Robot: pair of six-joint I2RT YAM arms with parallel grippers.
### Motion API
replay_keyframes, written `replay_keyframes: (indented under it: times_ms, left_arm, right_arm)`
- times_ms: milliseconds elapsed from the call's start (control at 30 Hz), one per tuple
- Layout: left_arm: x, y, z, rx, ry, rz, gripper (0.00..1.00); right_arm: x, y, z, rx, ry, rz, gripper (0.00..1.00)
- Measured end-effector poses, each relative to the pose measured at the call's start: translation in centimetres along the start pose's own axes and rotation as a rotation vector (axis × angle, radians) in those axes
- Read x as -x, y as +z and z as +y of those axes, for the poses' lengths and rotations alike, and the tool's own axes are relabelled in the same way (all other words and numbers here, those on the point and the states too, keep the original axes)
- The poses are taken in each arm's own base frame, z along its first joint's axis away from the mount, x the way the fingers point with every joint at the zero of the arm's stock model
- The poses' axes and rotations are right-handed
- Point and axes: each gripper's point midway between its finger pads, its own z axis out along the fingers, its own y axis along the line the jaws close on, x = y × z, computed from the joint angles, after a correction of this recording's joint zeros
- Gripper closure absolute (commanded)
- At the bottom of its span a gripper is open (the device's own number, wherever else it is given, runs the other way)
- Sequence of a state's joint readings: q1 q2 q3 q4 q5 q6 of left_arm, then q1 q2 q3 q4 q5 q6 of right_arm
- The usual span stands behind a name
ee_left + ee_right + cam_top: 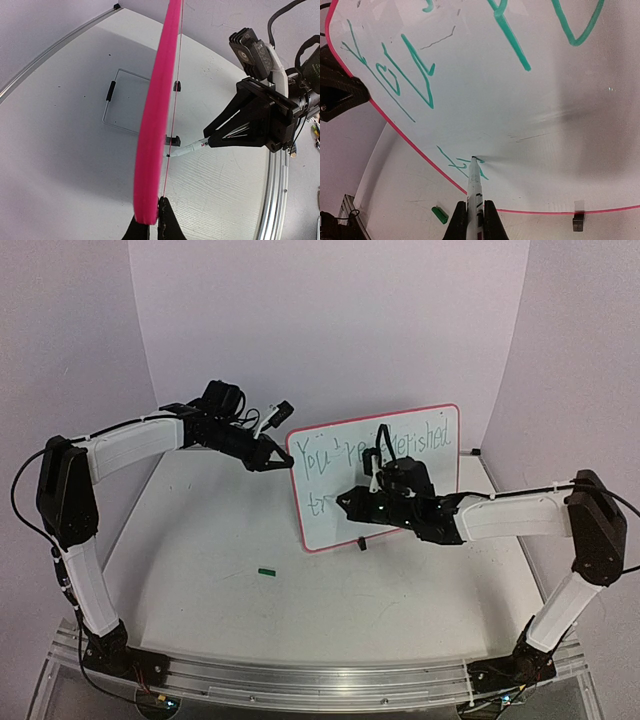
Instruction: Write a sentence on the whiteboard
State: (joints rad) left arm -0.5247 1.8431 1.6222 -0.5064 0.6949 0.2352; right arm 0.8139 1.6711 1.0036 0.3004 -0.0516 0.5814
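1. The red-framed whiteboard [335, 528] stands upright on the worktop [200, 530], directly in front of the right pincer [474, 205]. Its left edge is clenched in the left pincer [278, 459].
2. The sentence [415, 75] runs in thin green strokes. The top line is written out, partly hidden behind the right arm in the overhead view. The second line has only its first letters, low on the board near the left frame.
3. The right pincer is clenched on a white marker [473, 175], whose tip touches the board at those first letters.
4. The step in hand appears to be writing the second line, with most of that word yet to come.
5. The next move likely calls for carrying the tip rightward in small, light strokes while the left pincer steadies the board against the push.
6. One black clip foot [578, 221] sits under the bottom frame, to the right of the right pincer.
7. A small green cap [266, 571] lies on the worktop, left of the right pincer and on the near side of the board.
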Motion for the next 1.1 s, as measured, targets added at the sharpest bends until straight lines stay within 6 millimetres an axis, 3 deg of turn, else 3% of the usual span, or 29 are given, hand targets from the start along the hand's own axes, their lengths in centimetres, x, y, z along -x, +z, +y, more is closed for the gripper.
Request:
replay_keyframes:
  times_ms: [400, 667, 967, 1100]
  left_arm:
    - [0.0, 0.0, -0.1, -0.001, 0.001, 0.0, 1.0]
    - [0.1, 0.0, -0.2, -0.002, 0.003, -0.001, 1.0]
    - [0.1, 0.0, -0.2, -0.003, 0.003, 0.0, 1.0]
    - [0.1, 0.0, -0.2, -0.003, 0.003, -0.001, 1.0]
  right_arm:
    - [0.0, -0.8, -0.5, -0.017, 0.011, -0.013, 1.0]
    - [1.0, -1.9, 0.8, 0.047, -0.004, -0.02, 1.0]
    - [1.5, -1.9, -1.9, 0.015, 0.025, -0.01, 1.0]
    - [1.4, -1.9, -1.7, 0.033, 0.022, 0.002, 1.0]
